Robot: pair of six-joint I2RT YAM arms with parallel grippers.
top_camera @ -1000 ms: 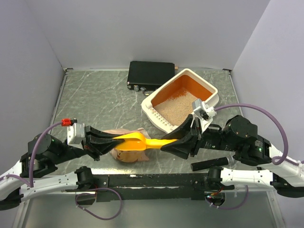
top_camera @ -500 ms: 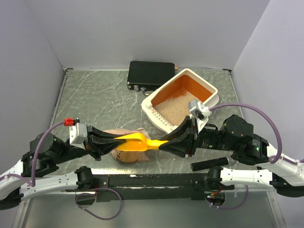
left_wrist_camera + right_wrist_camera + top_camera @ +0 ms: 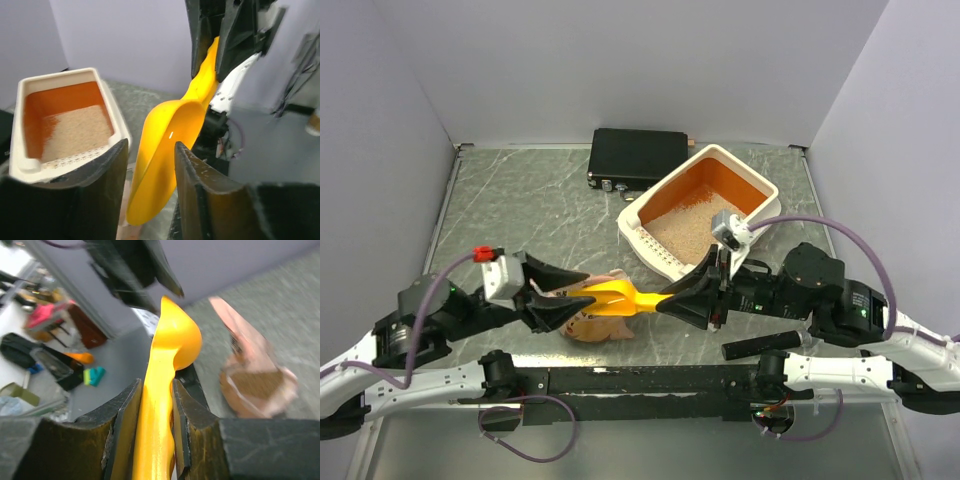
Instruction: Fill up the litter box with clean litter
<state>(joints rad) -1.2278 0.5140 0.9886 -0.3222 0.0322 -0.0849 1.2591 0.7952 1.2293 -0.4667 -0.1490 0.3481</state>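
My right gripper [image 3: 156, 385] is clenched on the handle of the yellow scoop [image 3: 172, 335], with both fingers pressed flat against its sides and the handle running out between them to the bowl at the far end. My left gripper [image 3: 149, 145] is released: its two dark fingers stand spread on either side of the scoop's bowl, and in my left wrist view there is a visible gap between the bowl and the finger on the left of the picture, so nothing is gripped there. From above, the scoop lies roughly level between my two grippers, the bowl toward the left one and the handle toward the right one, above the near middle of the table [image 3: 520, 210]. The bowl looks empty in my left wrist view. Just under and behind the bowl sits a crumpled orange-brown paper bag [image 3: 588, 325] with its mouth open; my right wrist view shows it blurred off to the right of the scoop. The litter box [image 3: 718, 152] rests farther back and to the right on the table, turned at an angle, with its slotted grille [image 3: 655, 250] at the short end nearest my grippers. Beige litter [image 3: 685, 225] covers the floor of the box toward the grille end, while the far end shows bare orange. A flat black case [image 3: 635, 155] lies just beside the box's far left corner, against the back wall.
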